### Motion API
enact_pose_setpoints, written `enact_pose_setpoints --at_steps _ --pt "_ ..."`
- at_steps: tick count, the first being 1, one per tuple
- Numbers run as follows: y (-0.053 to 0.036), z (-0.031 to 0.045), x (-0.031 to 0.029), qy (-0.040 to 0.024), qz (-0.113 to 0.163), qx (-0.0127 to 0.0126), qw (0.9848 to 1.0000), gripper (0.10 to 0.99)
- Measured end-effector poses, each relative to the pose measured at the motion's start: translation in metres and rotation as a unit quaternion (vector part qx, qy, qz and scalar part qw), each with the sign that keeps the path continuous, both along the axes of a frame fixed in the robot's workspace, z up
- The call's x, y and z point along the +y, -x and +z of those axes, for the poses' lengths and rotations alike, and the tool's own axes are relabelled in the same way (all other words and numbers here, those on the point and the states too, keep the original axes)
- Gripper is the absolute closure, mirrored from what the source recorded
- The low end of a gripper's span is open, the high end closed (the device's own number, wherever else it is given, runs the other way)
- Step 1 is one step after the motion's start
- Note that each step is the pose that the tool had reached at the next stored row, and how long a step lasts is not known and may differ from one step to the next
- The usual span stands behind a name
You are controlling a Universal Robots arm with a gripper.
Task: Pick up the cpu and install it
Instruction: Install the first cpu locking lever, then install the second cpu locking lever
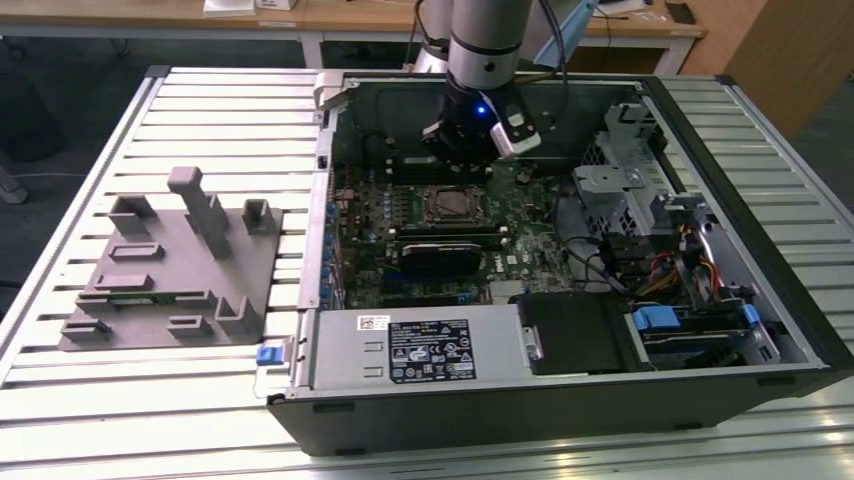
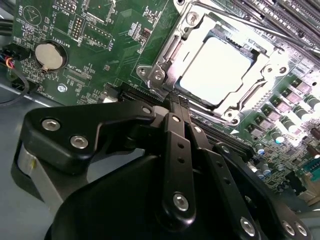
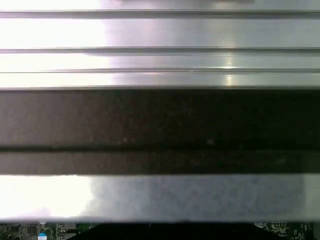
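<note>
An open black desktop computer case (image 1: 747,330) lies on its side on a ribbed silver metal bench (image 1: 80,400), filling the bench's half toward the exterior view's right. Inside it, a green motherboard (image 1: 534,240) carries a square metal-rimmed socket frame (image 1: 451,205) near its centre. In the second wrist view, the cpu (image 2: 215,70), a flat square chip with a pale silvery top, already sits within that socket frame (image 2: 165,65), framed by its bright steel bracket. The robot arm's black pincer (image 1: 470,150) hangs just above the motherboard, close beside the socket's far edge; its dark linkages fill the foreground of the second wrist view, and its fingers appear drawn together, holding nothing. A grey plastic block with upright posts (image 1: 174,270) rests near the bench's opposite edge. Judging by this, the chip is placed, and the installing step seems near its end; any further move calls for care around the delicate socket.
</note>
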State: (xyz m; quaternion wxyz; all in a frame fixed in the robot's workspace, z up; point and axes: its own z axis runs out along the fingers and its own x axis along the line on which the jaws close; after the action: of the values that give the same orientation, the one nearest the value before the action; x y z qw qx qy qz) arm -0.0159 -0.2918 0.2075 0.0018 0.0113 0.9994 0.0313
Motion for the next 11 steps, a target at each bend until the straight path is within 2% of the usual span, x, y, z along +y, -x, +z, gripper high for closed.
enact_pose_setpoints --at_steps 11 --pt "-0.0018 0.0000 -0.0033 0.0001 0.000 0.0000 1.0000 0.980"
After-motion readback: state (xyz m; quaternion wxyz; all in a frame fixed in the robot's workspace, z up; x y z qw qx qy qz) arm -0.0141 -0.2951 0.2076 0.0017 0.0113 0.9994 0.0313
